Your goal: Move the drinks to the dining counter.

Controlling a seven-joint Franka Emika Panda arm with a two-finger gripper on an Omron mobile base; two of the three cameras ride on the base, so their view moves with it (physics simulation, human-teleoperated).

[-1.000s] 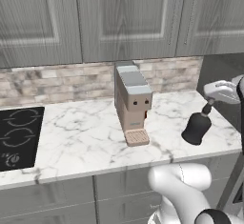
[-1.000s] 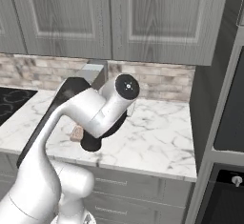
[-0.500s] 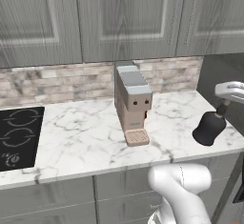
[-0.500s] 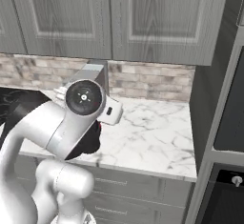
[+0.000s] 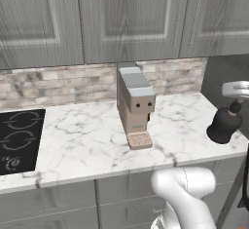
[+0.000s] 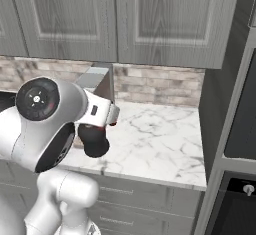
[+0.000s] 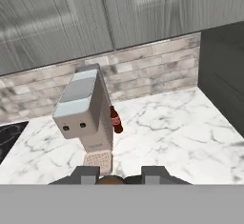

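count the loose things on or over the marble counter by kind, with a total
bottles: 2, a squat black bell-shaped bottle held in the gripper, and a slim dark brown-red beer bottle beside the machine
beige coffee machine: 1
total: 3

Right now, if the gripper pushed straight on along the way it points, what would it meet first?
Probably the coffee machine, whose drip tray sits just beyond the gripper shut on the black bottle. The beer bottle stands beside the machine; depth is unclear.
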